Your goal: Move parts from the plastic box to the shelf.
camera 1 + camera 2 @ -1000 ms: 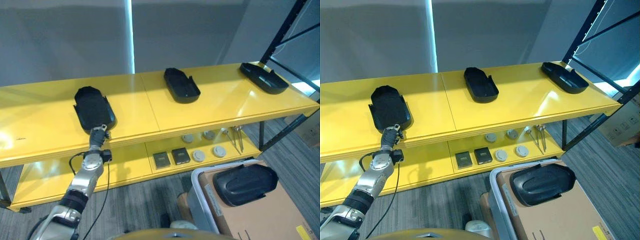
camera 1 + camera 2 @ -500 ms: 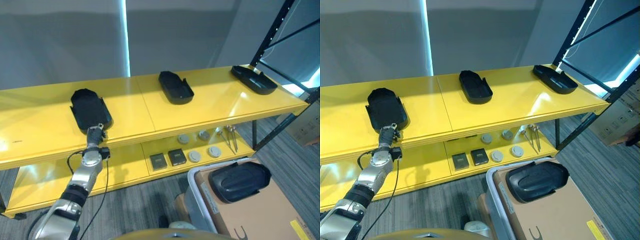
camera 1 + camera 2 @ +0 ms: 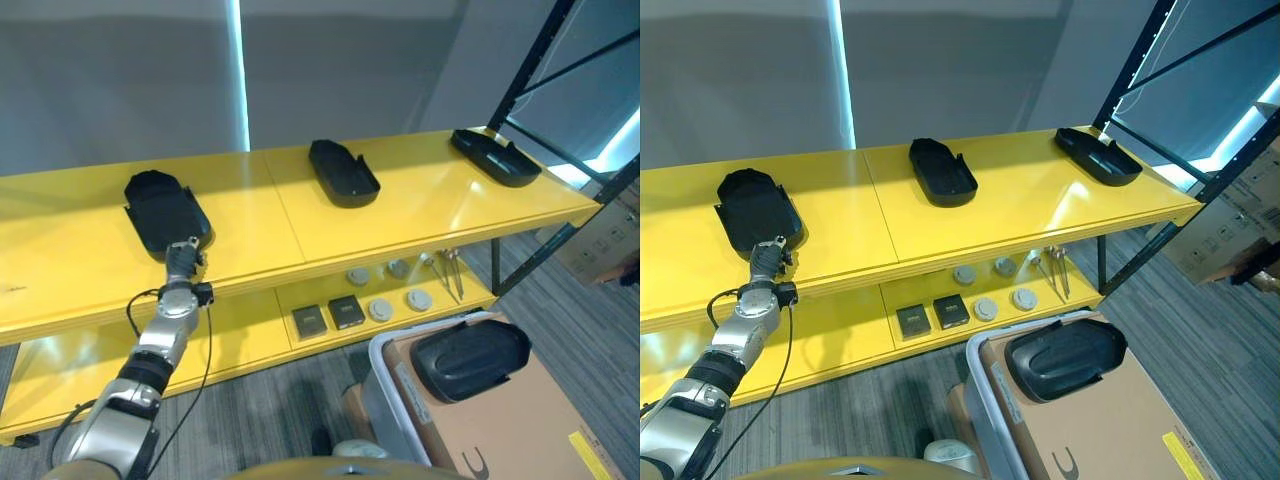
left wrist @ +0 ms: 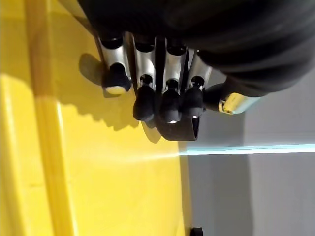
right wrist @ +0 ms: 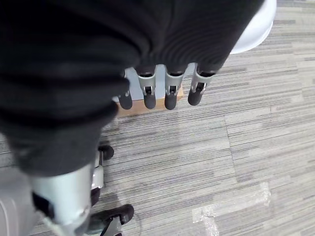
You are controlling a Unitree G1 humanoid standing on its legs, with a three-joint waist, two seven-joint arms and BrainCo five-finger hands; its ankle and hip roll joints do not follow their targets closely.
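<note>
The left hand is up at the front edge of the yellow shelf. Its fingers are closed in a grip. Just past its fingertips lies a black part on the top of the shelf, its near edge in the hand's grip. Farther off to the right side of this hand lie two more black parts, one in the middle and one at the far end. Well away from the left hand, low down, another black part sits on top of the plastic box. The right hand hangs over the grey floor with straight, loose fingers and holds nothing.
</note>
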